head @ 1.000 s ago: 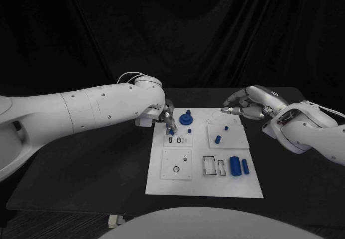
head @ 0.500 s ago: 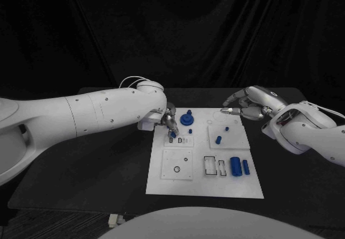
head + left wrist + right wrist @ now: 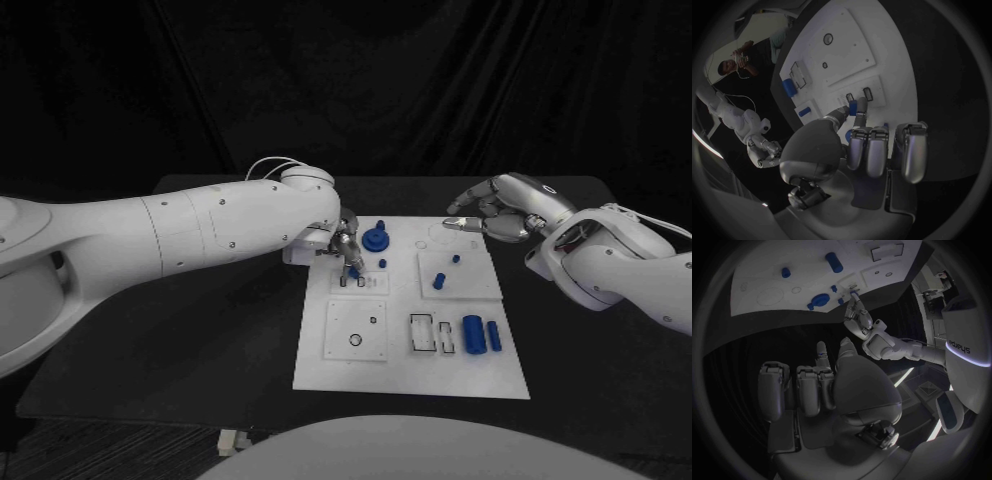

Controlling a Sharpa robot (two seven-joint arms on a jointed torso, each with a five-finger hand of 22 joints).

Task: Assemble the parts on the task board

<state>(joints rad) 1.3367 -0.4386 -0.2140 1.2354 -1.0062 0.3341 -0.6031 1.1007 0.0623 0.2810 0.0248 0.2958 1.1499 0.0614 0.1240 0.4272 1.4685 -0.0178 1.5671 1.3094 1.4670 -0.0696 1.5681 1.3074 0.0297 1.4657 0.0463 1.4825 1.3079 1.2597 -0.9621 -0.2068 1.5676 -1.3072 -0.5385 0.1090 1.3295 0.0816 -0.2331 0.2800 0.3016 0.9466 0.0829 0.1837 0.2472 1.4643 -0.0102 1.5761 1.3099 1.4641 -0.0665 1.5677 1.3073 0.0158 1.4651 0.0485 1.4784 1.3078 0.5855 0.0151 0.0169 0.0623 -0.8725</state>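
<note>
One small blue part [image 3: 353, 270] is pinched in the left hand [image 3: 338, 243] fingertips above the task board [image 3: 411, 375] left edge slots; the right hand [image 3: 490, 213] hovers curled, empty, at its far right corner.

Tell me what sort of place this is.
Probably a robotics lab or test cell set up for assembly trials. A black table stands before dark drapes, bearing a white task board with small blue parts, and two robot hands, left hand and right hand, work over it.
</note>
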